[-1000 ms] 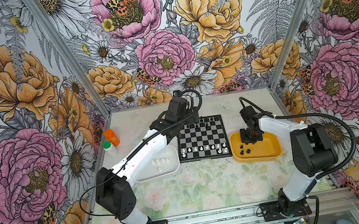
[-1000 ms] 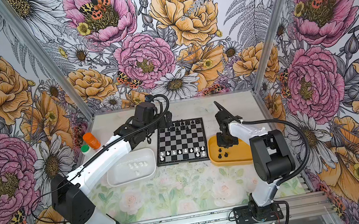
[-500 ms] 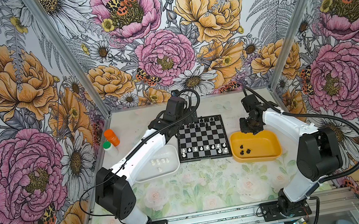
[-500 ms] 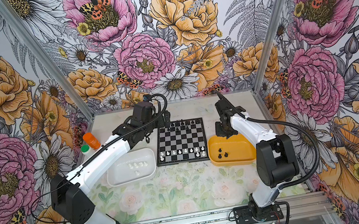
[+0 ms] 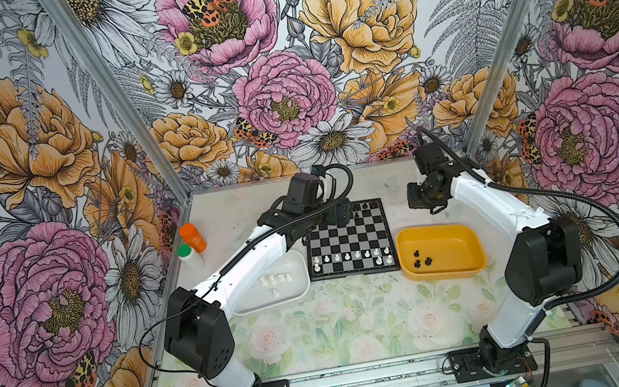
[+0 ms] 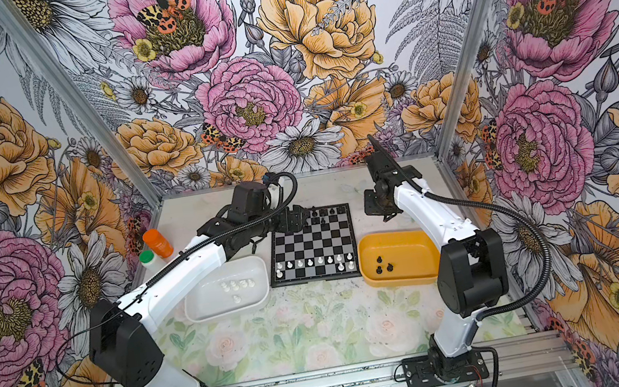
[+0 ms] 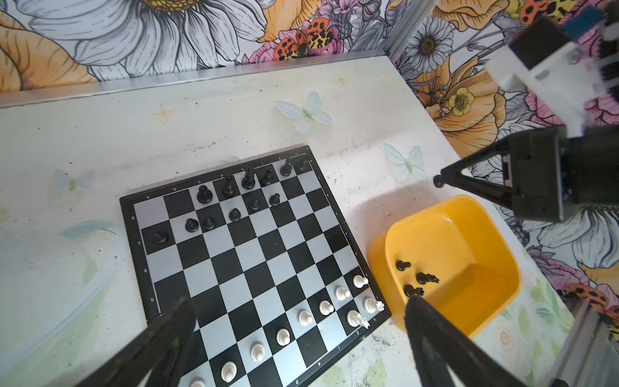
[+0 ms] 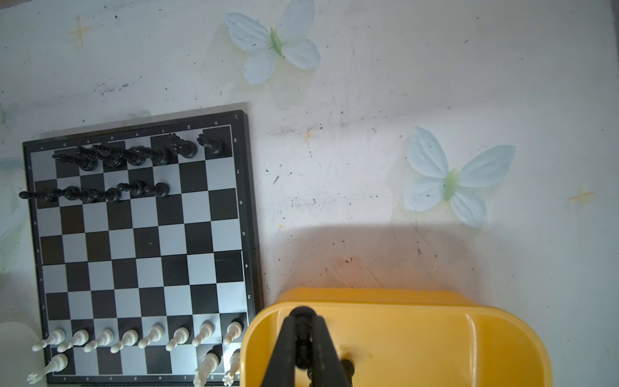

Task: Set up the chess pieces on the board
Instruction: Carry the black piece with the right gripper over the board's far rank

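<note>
Pinches a black chess piece in closed right gripper, long axis along the fingers, base past their ends, above table beyond yellow tray. Hovers left gripper wide open, empty, over board's far-left corner

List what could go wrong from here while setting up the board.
1. The right gripper pinches a tiny black piece at its very tip; it could slip out or topple when set down on the board.
2. The open left gripper hovers over the board's far end, beside the crowded black chessmen; a careless move, or the right gripper arriving there, might knock them over.
</note>
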`<state>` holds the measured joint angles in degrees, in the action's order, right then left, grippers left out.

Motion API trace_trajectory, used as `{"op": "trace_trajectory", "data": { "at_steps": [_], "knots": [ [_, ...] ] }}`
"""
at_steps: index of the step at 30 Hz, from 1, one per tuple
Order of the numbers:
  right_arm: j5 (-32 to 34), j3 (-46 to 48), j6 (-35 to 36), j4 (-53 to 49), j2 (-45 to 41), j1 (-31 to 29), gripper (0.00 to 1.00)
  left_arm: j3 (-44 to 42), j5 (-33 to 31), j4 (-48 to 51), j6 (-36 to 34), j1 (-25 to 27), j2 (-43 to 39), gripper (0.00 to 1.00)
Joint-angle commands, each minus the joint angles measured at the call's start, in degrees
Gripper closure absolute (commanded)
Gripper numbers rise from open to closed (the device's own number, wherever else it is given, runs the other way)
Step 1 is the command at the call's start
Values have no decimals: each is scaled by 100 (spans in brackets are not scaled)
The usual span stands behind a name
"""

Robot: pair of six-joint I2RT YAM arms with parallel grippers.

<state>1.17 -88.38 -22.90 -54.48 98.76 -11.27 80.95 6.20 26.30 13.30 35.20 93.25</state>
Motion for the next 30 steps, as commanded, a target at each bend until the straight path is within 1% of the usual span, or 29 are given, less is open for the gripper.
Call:
{"op": "trace_trajectory", "data": {
  "at_steps": [1, 10, 16, 22, 30],
  "knots": [
    [-86, -382, -13, -86, 347, -141, 90, -173, 391, -154, -187, -126, -116, 1],
    [-174, -1373, -38, -182, 1360, -510, 90, -478, 439, -150, -258, -410, -307, 1],
    [-281, -1987, -82, -234, 2067, -727, 90, -640, 512, -137, -362, -470, -431, 1],
    [-341, -2393, -152, -263, 2621, -829, 90, -812, 445, -43, -503, -494, -502, 1],
    [-478, -2836, -224, -329, 3131, -877, 90, -868, 510, -27, -546, -702, -523, 1]
  ]
}}
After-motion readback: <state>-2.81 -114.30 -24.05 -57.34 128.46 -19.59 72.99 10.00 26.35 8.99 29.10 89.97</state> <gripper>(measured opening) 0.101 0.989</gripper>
